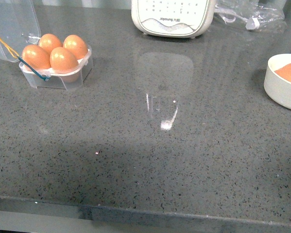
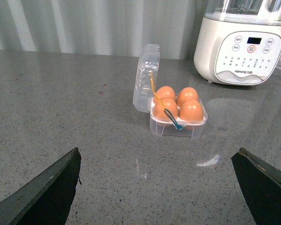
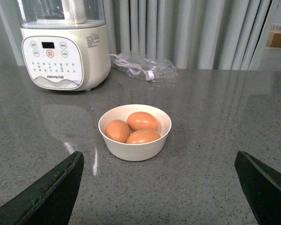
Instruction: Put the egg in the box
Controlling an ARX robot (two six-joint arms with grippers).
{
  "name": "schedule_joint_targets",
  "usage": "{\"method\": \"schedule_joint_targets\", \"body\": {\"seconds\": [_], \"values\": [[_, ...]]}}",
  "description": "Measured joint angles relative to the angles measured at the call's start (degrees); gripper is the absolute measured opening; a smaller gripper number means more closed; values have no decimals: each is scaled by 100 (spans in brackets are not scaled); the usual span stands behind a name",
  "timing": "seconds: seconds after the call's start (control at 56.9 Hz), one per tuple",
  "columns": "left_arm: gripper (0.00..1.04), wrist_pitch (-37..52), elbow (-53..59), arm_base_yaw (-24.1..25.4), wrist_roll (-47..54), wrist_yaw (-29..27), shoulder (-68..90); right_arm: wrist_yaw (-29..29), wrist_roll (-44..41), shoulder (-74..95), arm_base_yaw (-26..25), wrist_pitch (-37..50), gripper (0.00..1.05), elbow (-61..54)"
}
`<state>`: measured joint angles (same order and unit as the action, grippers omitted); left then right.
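Observation:
The clear plastic box (image 1: 62, 77) stands at the far left of the counter with its lid (image 1: 11, 24) open. All its cells hold orange-brown eggs (image 1: 63, 59). It also shows in the left wrist view (image 2: 178, 126), ahead of my left gripper (image 2: 156, 187), which is open and empty, well short of it. Yellow and blue bands (image 2: 170, 117) lie across the eggs. Three more eggs (image 3: 141, 121) lie in a white bowl (image 3: 135, 147) ahead of my right gripper (image 3: 159, 187), which is open and empty. Neither gripper shows in the front view.
A white blender base (image 1: 172, 19) stands at the back middle. A clear bag with a cable (image 3: 145, 68) lies behind the bowl. The bowl (image 1: 281, 85) sits at the right edge of the front view. The counter's front edge (image 1: 145, 208) runs along the bottom.

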<state>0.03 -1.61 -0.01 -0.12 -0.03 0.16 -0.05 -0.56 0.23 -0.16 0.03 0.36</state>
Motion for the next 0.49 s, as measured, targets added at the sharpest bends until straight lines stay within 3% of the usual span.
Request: {"method": "schedule_joint_targets", "body": {"seconds": [0.316, 0.387, 0.492], "values": [[98, -44, -15, 0, 9, 2, 35, 0, 0, 0, 0, 0, 97, 0], [98, -1593, -581, -15, 52, -15, 872, 0, 0, 2, 0, 0, 97, 0], [98, -2527, -807, 0, 66, -39, 1556, 0, 0, 0, 0, 0, 97, 0]]}}
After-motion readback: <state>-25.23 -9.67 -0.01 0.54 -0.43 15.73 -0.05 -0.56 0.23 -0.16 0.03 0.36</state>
